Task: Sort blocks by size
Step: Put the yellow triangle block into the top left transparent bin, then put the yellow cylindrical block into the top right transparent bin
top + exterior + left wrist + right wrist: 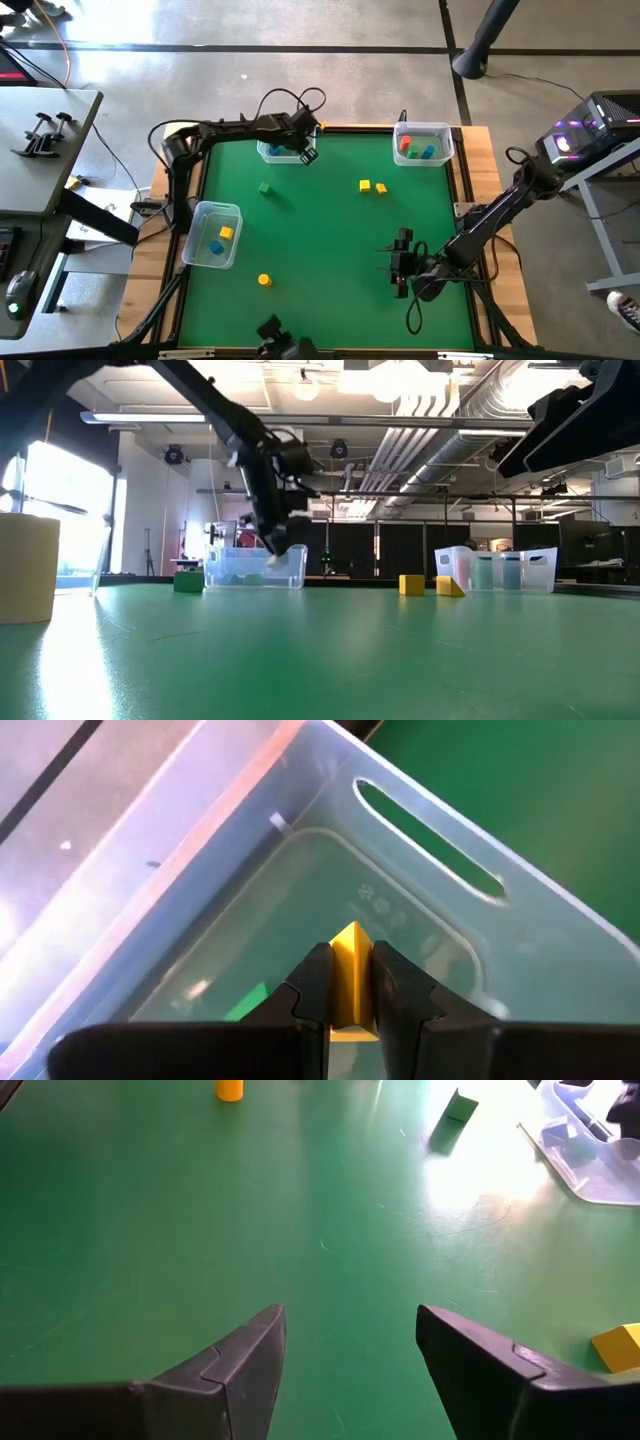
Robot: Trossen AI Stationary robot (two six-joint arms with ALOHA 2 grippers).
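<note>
— What sits nearest the low camera?

— A pale yellow cylinder (27,568) at the picture's left edge, upright on the green table (330,650); from above I see it as a small orange-yellow cylinder (264,281) near the front edge, apart from everything else.

— And the block in play?

— A small yellow block (350,975), flat-faced with a sharp upper corner, clamped between the fingers of the left gripper (350,1010); it hangs over the inside of the clear bin at the back edge (420,910), above the bin's floor.

— What do the other cameras add?

— The wrist camera shows the block itself, which the overhead view hides under the left gripper (305,150); overhead gives me the layout instead: a green block (265,187) on the mat, two yellow blocks (373,186) side by side near the middle, a bin at the back right corner (423,143) holding red, green and blue pieces, and a bin on the left side (212,235) holding a yellow and a blue piece.

— Arm poses?

— My left arm reaches across the back of the table, wrist tipped down over the bin; the right gripper (350,1355) is held well above bare mat at the front right, its fingers spread apart, holding nothing.
</note>
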